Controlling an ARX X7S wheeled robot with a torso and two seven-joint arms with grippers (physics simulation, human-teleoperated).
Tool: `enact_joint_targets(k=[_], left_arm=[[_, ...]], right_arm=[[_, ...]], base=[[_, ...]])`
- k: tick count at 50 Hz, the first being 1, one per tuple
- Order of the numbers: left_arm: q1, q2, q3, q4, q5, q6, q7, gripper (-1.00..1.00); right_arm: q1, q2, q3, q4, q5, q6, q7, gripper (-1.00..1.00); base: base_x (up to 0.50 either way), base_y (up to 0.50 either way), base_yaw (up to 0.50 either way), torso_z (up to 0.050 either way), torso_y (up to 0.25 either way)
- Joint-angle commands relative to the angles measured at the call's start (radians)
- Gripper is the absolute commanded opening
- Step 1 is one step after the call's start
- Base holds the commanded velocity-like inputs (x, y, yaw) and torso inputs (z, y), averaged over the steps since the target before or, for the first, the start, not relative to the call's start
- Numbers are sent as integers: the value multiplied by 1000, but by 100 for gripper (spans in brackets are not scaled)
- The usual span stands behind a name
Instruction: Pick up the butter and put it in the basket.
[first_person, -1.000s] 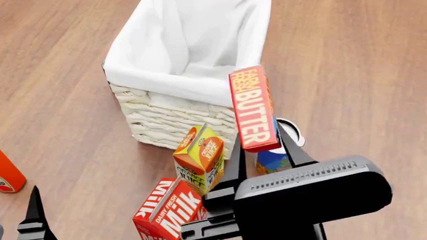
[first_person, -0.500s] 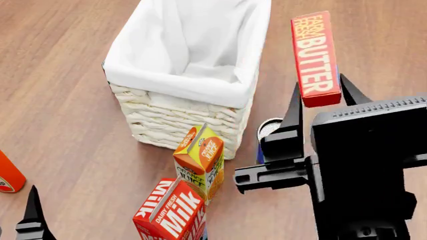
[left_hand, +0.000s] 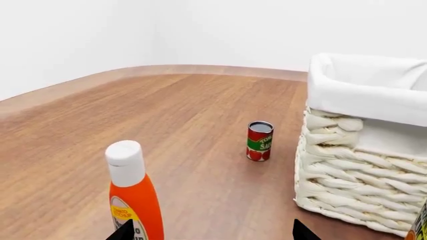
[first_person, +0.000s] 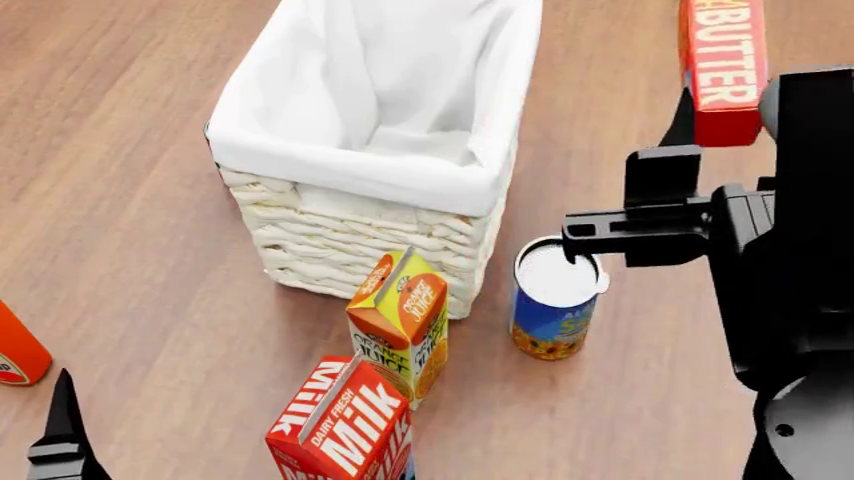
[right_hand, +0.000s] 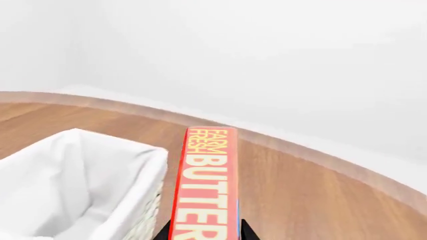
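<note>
Right end effector (right_hand: 203, 235) grips butter (first_person: 722, 65) beside basket (first_person: 360, 235).

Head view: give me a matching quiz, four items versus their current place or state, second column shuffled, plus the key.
Items:
1. butter
2. basket
3. juice carton
4. milk carton

Places/states:
A. standing upright on the wooden surface, nearest the robot
B. held up in the air by the right gripper
C. standing against the wicker front wall
D. open-topped, only a white liner inside

Pairs: 1-B, 2-D, 3-C, 4-A
</note>
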Motion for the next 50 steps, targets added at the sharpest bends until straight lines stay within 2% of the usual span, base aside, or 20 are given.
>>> enact_joint_targets(k=[1, 4, 27, 39, 50], left_arm=[[5, 18, -28, 11, 1, -6, 18, 100], [8, 17, -28, 18, -3, -10, 15, 100], [10, 12, -31, 27, -13, -10, 4, 100], [21, 7, -33, 47, -20, -10, -2, 100], [38, 2, -31, 60, -23, -9, -4, 100]], right_arm=[[137, -39, 6, 182, -74, -10, -88, -100], [162, -58, 30, 229, -49, -2, -85, -100], [363, -110, -88, 676, -164, -32, -230, -100], [480, -167, -179, 849, -243, -75, -297, -100], [617, -227, -299, 975, -303, -27, -342, -100]], base=[[0, 0, 0, 0, 10], [0, 0, 0, 0, 0], [0, 0, 0, 0, 1], [0, 0, 0, 1, 2], [0, 0, 0, 0, 2]])
